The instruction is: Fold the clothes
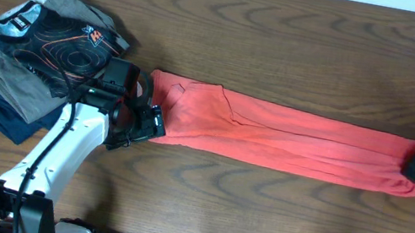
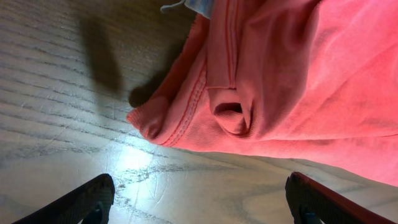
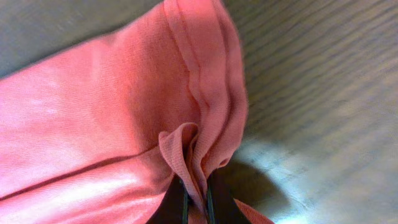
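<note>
Dark wood-grain tabletop (image 1: 291, 28), with a pile of folded garments (image 1: 29, 59) parked far left, probably to keep it out of the way. Next to it the left pincer (image 1: 143, 120) hovers wide open at the shirt's left end, gripping nothing. The coral T-shirt (image 1: 289, 139) lies across the middle as a long, creased band, lettering hidden. Far right, the right pincer (image 3: 196, 202) is clamped on a pinch of hem, I'd guess to lift that end over.

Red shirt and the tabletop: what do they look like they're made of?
Red T-shirt: soft matte knit, likely cotton jersey. Fine knit texture, stitched hems and limp folds show in the wrist views.
Table: wood or wood-grain laminate, dark brown, semi-gloss. It shows grain lines plus a glare patch. Can't tell solid from veneer.
</note>
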Motion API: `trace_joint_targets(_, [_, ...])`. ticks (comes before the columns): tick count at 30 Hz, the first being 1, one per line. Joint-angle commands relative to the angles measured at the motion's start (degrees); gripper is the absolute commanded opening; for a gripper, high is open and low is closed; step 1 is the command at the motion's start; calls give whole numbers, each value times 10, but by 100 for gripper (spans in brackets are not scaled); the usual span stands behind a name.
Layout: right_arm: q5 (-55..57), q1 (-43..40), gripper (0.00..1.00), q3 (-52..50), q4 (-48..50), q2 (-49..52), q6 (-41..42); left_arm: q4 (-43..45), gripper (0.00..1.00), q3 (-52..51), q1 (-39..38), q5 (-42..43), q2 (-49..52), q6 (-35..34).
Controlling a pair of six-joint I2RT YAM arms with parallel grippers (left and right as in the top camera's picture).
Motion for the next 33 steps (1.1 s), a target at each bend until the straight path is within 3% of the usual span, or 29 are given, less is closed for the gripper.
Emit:
trace_joint_targets(1, [0, 24, 1, 48, -26, -59, 23, -2, 90, 0, 0, -5, 1, 5])
trace_joint_targets(9, [8, 149, 1, 52, -117, -103, 29, -2, 90, 0, 0, -5, 1, 5])
trace_joint_targets(15, [12, 250, 1, 51, -158, -103, 99, -2, 90, 0, 0, -5, 1, 5])
trace_joint_targets(33, [42, 463, 1, 43, -133, -83, 218, -13, 90, -1, 0, -5, 1, 5])
